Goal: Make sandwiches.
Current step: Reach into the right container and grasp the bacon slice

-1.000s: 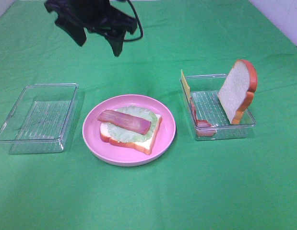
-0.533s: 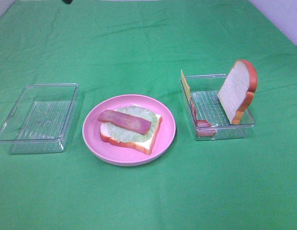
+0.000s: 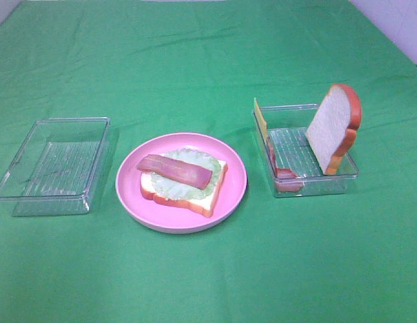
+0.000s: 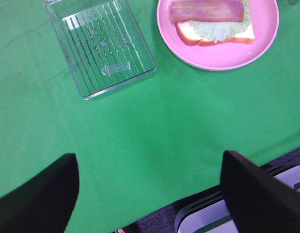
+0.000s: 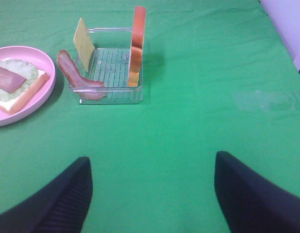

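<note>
Looking down from the high camera, you had one half-built sandwich [image 3: 184, 180] lying flat on the pink plate [image 3: 236, 176]. It was a slice of bread at the bottom, pale lettuce [image 3: 195, 159] on that, and a bacon strip [image 3: 174, 170] laid across the top.

The other pieces sat at the clear tray [image 3: 316, 185] to the right of the plate. A second bread slice [image 3: 334, 128] stood on edge, leaning at the wall farthest from the plate. A cheese square [image 3: 261, 120] stood upright at the wall nearest it. A spare bacon strip [image 3: 284, 173] curled at the near corner (inside the tray or against its wall, I could not tell). A second clear tray [image 3: 56, 161] lay left of the plate on the green-clothed counter [image 3: 208, 67].

Neither arm showed in the high view. Your left jaws stood wide with nothing between them, well apart from the plate. Your right jaws stood wide as well, gripping nothing, facing the filled tray from a distance.

I judged these toy pieces light and fairly stiff, so a gentle pinch should have been enough. The cheese looked thin and probably slick, and its free top edge offered the cleanest hold. The standing bread could be pinched across its flat faces near the top crust. The spare bacon looked floppy (take its raised end).
</note>
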